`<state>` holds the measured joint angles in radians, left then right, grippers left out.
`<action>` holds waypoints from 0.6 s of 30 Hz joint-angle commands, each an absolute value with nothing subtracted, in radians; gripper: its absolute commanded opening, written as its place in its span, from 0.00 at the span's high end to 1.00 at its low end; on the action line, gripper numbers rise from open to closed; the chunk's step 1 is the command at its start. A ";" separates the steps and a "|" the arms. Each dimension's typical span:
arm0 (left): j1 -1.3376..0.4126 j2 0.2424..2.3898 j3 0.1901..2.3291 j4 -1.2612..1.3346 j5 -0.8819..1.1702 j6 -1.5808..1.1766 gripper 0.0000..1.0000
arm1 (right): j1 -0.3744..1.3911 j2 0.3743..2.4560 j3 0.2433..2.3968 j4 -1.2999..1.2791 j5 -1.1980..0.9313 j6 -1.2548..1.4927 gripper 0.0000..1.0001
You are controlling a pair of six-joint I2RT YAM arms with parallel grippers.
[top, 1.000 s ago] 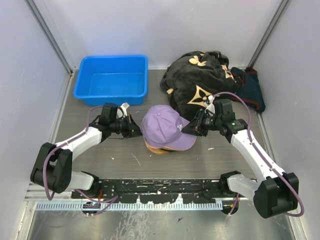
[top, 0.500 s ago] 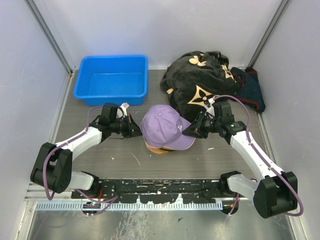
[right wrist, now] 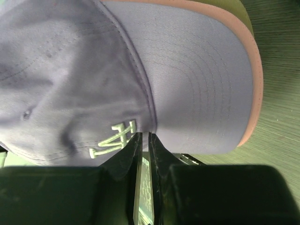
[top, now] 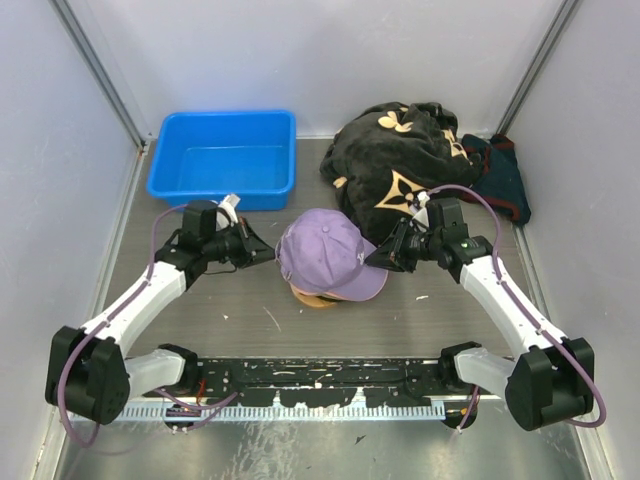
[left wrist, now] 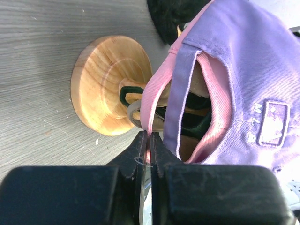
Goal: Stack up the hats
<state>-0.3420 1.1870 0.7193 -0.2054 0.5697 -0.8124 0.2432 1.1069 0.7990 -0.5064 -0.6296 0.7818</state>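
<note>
A lavender cap (top: pixel 325 255) tops a pile of caps on the wooden stand (top: pixel 312 297) at mid table. My left gripper (top: pixel 266 253) is at the pile's left side. In the left wrist view it (left wrist: pixel 149 140) is shut on the back edge of the pink cap (left wrist: pixel 159 79), which lies under the lavender cap (left wrist: pixel 243 70). A dark green cap (left wrist: pixel 197 119) shows inside, above the stand's round base (left wrist: pixel 105 84). My right gripper (top: pixel 380 257) is at the pile's right side. It (right wrist: pixel 144 138) is shut on the lavender cap (right wrist: pixel 70 70) where crown meets brim. A pink brim edge (right wrist: pixel 257 84) shows beneath.
A blue bin (top: pixel 225 155) stands at the back left. A large black cloth with tan flower marks (top: pixel 400 165) lies at the back right, with a dark bundle (top: pixel 500 178) beside it. Grey walls close in both sides.
My left arm has swung outward and its gripper has pulled slightly left and back, still pinching the pink edge. The cap pile has shifted a little left. The right gripper has barely moved.
</note>
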 commanded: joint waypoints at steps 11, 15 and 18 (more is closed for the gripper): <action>-0.292 1.090 0.727 -0.306 0.544 -0.778 0.71 | 0.249 1.109 0.861 -0.507 -0.622 0.764 0.84; -0.262 1.064 0.674 -0.312 0.520 -0.781 0.71 | 0.248 1.109 0.862 -0.506 -0.622 0.765 0.84; -0.216 1.012 0.642 -0.296 0.532 -0.797 0.69 | 0.248 1.109 0.864 -0.513 -0.621 0.761 0.85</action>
